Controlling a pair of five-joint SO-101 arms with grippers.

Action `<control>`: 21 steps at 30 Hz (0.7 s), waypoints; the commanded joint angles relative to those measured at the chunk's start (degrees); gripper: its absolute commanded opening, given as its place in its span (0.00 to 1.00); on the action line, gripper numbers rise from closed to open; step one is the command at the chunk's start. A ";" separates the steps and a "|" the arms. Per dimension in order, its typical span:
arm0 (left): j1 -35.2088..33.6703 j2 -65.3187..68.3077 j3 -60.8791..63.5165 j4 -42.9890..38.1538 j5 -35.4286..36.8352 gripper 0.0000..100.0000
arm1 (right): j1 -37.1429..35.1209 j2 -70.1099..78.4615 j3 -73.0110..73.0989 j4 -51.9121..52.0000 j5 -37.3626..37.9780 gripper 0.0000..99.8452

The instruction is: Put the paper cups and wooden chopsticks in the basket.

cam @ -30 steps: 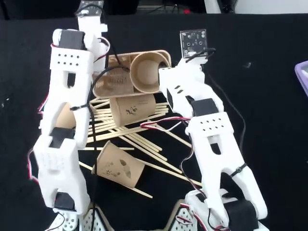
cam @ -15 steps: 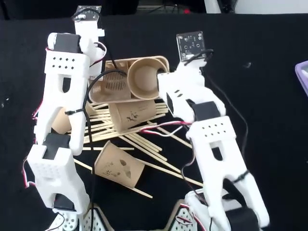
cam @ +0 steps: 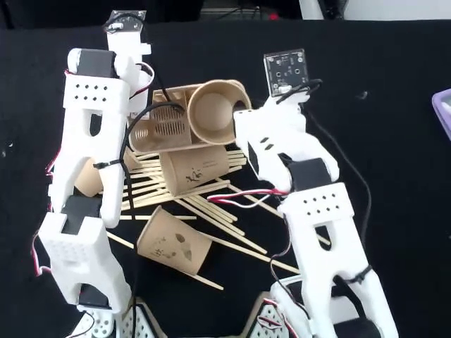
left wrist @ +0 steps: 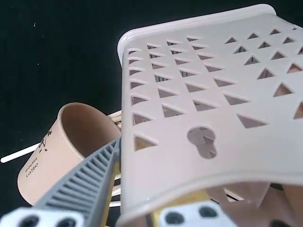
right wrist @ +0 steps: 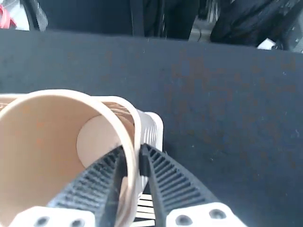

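My right gripper (right wrist: 133,150) stays clamped on the rim of a paper cup (right wrist: 57,142), eased slightly against the basket (left wrist: 203,94) just ahead of my fingers, which my left gripper (left wrist: 118,156) grips tilted, so release looks near; other cups (cam: 173,243) and wooden chopsticks (cam: 211,208) lie below.

Right gripper (right wrist: 133,151): two dark ribbed fingers (right wrist: 102,182), pressed together on the cup's wall, one inside the mouth and one outside.
Paper cup (right wrist: 42,142): tan, held roughly upright, open mouth toward the camera, pale round bottom visible inside.
Basket (right wrist: 152,126): pale rounded corner just behind the cup's rim, touching it.
Table (right wrist: 213,94): black cloth stretching beyond the cup and basket.
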 commanded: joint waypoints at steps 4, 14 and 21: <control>-2.68 0.09 -5.67 -3.43 -0.26 0.07 | 0.26 3.38 1.63 -10.29 0.35 0.01; -2.77 0.18 -4.62 -10.20 -0.09 0.16 | 0.00 10.33 -1.01 -16.70 0.35 0.20; -2.95 0.00 -5.23 -15.30 4.31 0.16 | 0.00 14.64 -10.77 -14.95 0.35 0.20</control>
